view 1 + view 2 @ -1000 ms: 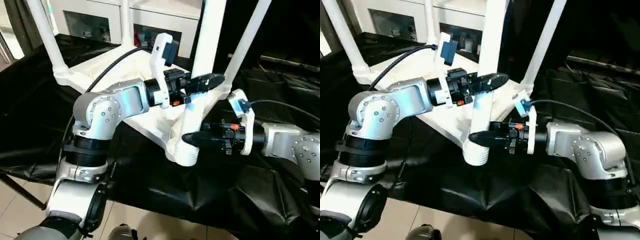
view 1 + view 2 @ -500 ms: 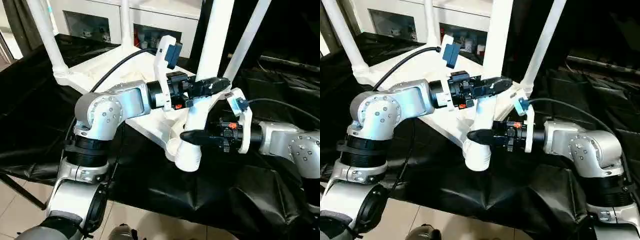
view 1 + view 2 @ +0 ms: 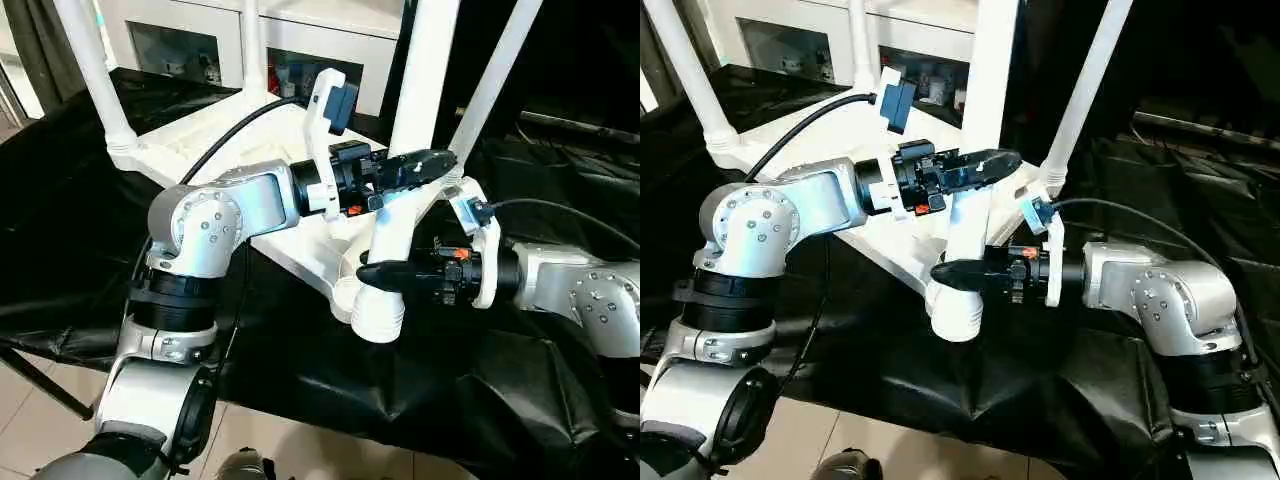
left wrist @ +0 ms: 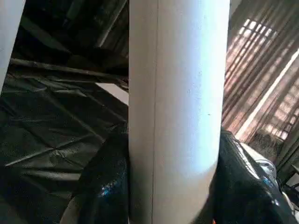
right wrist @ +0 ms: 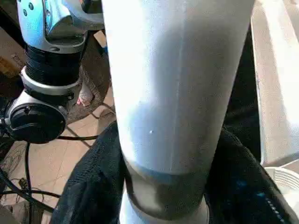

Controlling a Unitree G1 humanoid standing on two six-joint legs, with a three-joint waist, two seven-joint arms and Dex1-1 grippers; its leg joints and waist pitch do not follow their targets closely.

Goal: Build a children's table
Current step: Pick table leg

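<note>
The white tabletop (image 3: pixel 230 125) lies upside down on the black-covered table with its legs pointing up. The near leg (image 3: pixel 425 60) is held just beside the round corner socket (image 3: pixel 375 312) at the front corner. My left gripper (image 3: pixel 415 165) is shut on this leg about a third of the way up. My right gripper (image 3: pixel 385 272) is shut on it lower down, just above its free lower end. In the left wrist view the leg (image 4: pixel 177 102) stands between black fingers (image 4: pixel 105 182). In the right wrist view the leg (image 5: pixel 177 84) sits between fingers (image 5: pixel 88 186).
Three other legs stand in their sockets: far left (image 3: pixel 95 70), back (image 3: pixel 253 40) and right (image 3: pixel 495 75). A white glass-door cabinet (image 3: pixel 190 40) stands behind. Black cloth (image 3: pixel 450 390) drapes over the table's front edge, with tiled floor (image 3: pixel 40 420) below at the left.
The right gripper has shifted a little to the left on the leg's base. The near leg has moved slightly with both grippers still holding.
</note>
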